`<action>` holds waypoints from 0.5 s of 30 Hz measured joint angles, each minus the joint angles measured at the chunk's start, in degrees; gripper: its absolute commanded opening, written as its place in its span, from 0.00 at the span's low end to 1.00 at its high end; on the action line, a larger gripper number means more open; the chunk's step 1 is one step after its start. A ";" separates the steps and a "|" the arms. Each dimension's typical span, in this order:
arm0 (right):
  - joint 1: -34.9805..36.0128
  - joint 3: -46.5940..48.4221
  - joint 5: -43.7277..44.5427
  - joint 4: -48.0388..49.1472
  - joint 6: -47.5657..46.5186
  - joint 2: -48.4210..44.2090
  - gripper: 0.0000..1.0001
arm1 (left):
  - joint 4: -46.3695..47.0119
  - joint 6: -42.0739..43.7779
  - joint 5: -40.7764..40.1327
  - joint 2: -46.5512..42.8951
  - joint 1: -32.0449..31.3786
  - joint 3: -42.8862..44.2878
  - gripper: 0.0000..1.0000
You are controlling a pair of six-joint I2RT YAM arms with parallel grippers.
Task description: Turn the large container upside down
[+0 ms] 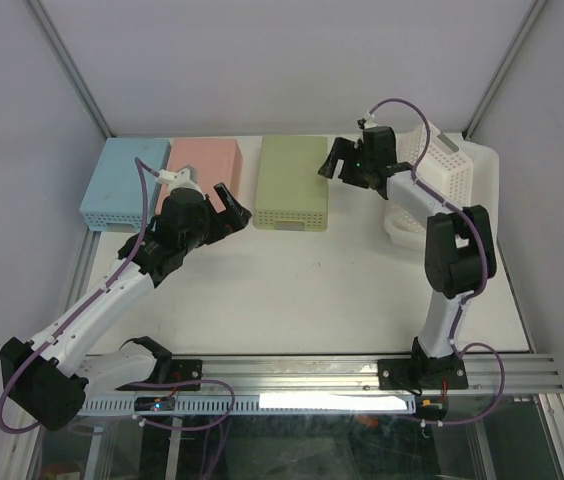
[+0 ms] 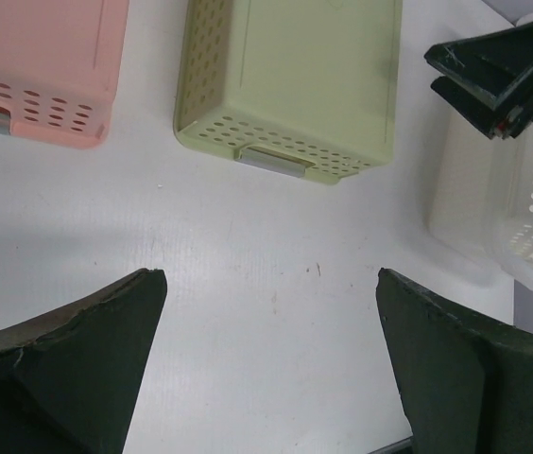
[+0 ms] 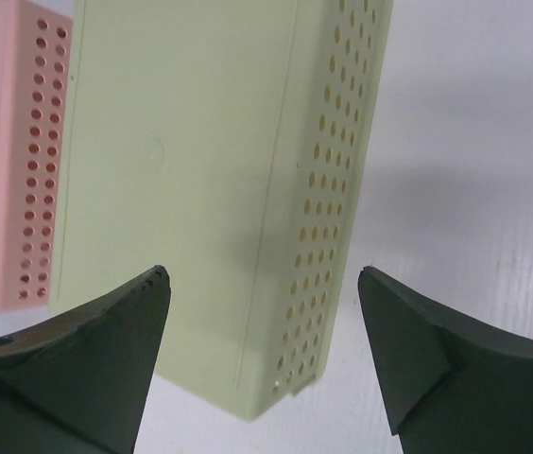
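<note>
1. white tabletop [image 1: 292, 290] inside a grey-walled cell, two arms bolted to a metal rail [image 1: 312, 372] at the near edge.
2. three perforated plastic containers in a row along the back, all bottom side up: light blue rectangular container [image 1: 122, 185] far left, pink rectangular container [image 1: 207, 165] next to it, pale green rectangular container [image 1: 294, 182] in the middle.
3. large white perforated plastic container [image 1: 444, 168] sits at the back right, well apart from the green one and partly hidden behind the right arm. it looks tilted; can't tell which side faces up.
4. left gripper [image 1: 232, 207] has its fingers spread wide with nothing between them. it hangs above bare table just in front of the pink and green containers.
5. right gripper [image 1: 337, 165] is also spread wide and holds nothing. it sits over the right side of the green container, between it and the white one.
6. neither gripper touches the white container.
</note>
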 measured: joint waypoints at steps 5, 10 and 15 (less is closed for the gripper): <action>-1.09 7.23 -3.82 -0.24 4.02 9.11 0.86 | 0.00 0.07 0.70 -0.07 0.00 0.00 0.99; -0.37 11.76 -6.64 -0.66 6.40 15.69 0.84 | 0.02 0.26 1.05 -0.31 0.00 -0.24 0.99; 0.74 15.13 -8.66 -1.22 7.10 18.27 0.81 | -0.02 0.46 1.07 -0.42 0.00 -0.90 0.99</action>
